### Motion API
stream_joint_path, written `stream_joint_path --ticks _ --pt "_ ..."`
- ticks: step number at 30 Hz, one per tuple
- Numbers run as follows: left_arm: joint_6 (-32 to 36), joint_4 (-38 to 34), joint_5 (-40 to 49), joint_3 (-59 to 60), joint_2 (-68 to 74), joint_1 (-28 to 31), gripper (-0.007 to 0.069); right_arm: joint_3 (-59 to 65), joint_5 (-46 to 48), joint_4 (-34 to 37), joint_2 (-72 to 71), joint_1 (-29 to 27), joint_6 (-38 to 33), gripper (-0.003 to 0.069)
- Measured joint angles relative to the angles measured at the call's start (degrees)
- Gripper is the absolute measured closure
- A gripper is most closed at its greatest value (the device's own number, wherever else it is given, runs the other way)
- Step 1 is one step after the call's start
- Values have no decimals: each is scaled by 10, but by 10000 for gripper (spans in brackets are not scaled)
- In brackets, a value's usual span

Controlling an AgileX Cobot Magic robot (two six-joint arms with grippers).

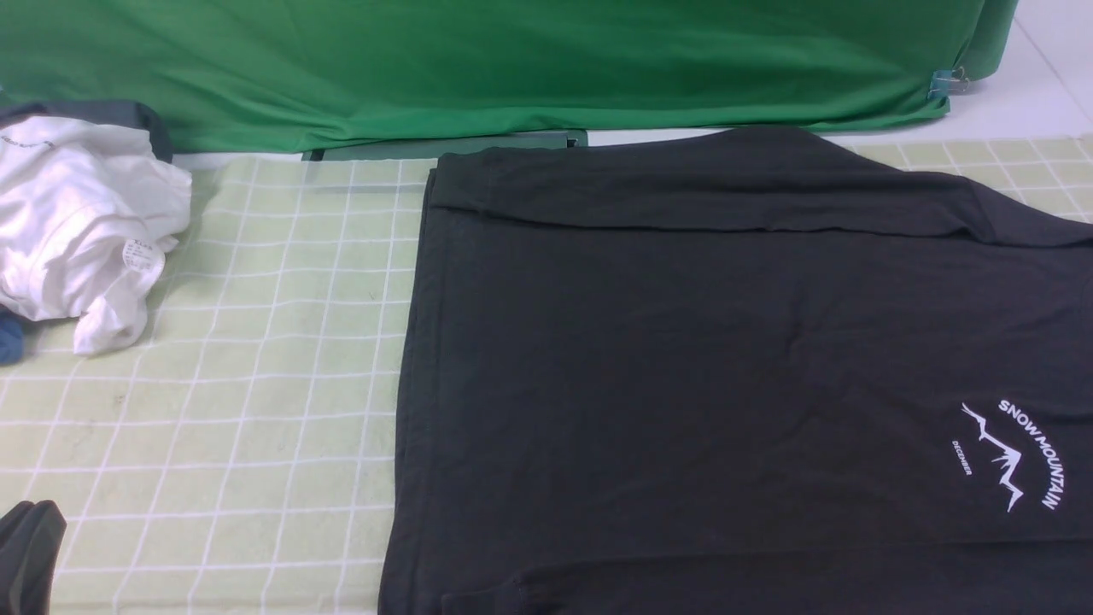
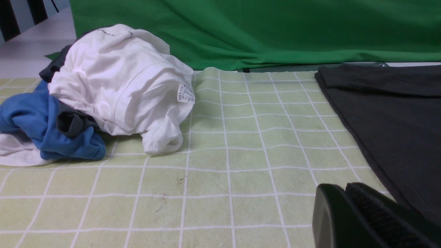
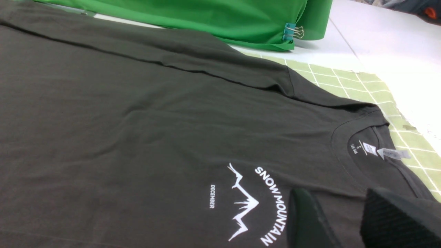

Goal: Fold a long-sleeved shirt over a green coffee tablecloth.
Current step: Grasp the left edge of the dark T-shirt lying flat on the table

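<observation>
The black long-sleeved shirt (image 1: 683,359) lies spread flat on the green coffee tablecloth (image 1: 256,384), its white mountain print (image 1: 1016,453) toward the right. A folded band of its fabric runs along the far edge. My left gripper (image 2: 344,187) is shut and empty, well above the bare cloth (image 2: 241,155) just left of the shirt's hem side (image 2: 396,120); it shows at the front view's bottom left corner (image 1: 30,547). My right gripper (image 3: 336,196) stands open above the shirt (image 3: 137,120), between the print (image 3: 255,203) and the collar (image 3: 365,148). It is out of the front view.
A crumpled white garment (image 1: 77,231) sits at the far left on a pile with a blue one (image 2: 44,127). A deep-green backdrop (image 1: 512,68) hangs behind, held by a clip (image 1: 943,83). The tablecloth ends at a white surface (image 3: 396,44) on the right.
</observation>
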Motion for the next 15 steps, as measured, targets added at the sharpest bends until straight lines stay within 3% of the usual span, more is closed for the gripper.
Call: stream_joint_path --ticks 15 --pt "9 5 0 0 0 0 589 0 -10 0 0 0 0 414"
